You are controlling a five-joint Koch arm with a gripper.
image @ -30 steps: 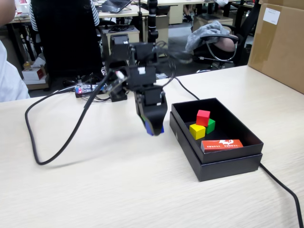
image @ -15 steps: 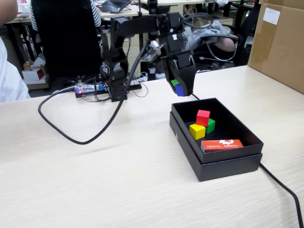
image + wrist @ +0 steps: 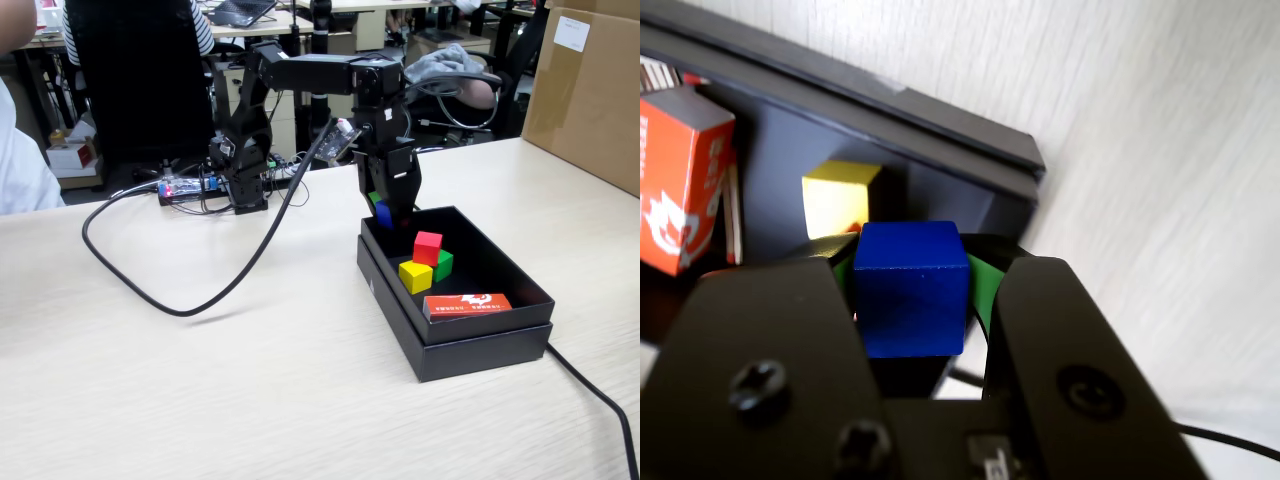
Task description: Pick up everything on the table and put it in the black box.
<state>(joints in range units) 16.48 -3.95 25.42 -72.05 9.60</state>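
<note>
On pale wood table [image 3: 200,380], office chairs [image 3: 450,90] behind.

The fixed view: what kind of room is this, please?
Probably a shared office or lab. Behind the pale wood table stand more desks, an office chair and a seated person; a brown cardboard carton rests on the table.

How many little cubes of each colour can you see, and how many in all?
Red cube: 1
Yellow cube: 1
Green cube: 1
Blue cube, held in the gripper: 1
Total: 4
</note>
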